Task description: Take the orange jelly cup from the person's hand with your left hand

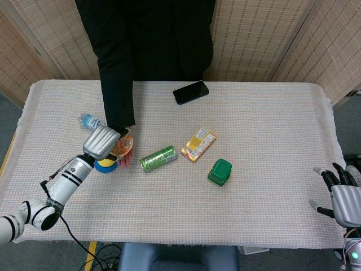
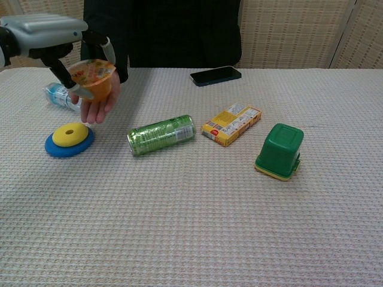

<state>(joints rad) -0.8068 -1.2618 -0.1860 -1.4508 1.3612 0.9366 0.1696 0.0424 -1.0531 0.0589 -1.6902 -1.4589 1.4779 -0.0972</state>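
Handover step, grasp closing. Left robot hand over the orange jelly cup, fingers wrapped on its sides, apparently gripping, though the person's hand under it, palm up, not clear of it. Cup at 9 o'clock of the surface, above and just at 1 o'clock of the blue and yellow ring. Cup near upright, wide foil top up and tipped slightly toward the camera, narrow base down; long axis roughly vertical. Next, likely: firm the grip, lift straight off the palm, keep the top level. Right robot hand idle at 4 o'clock edge, fingers spread, empty.
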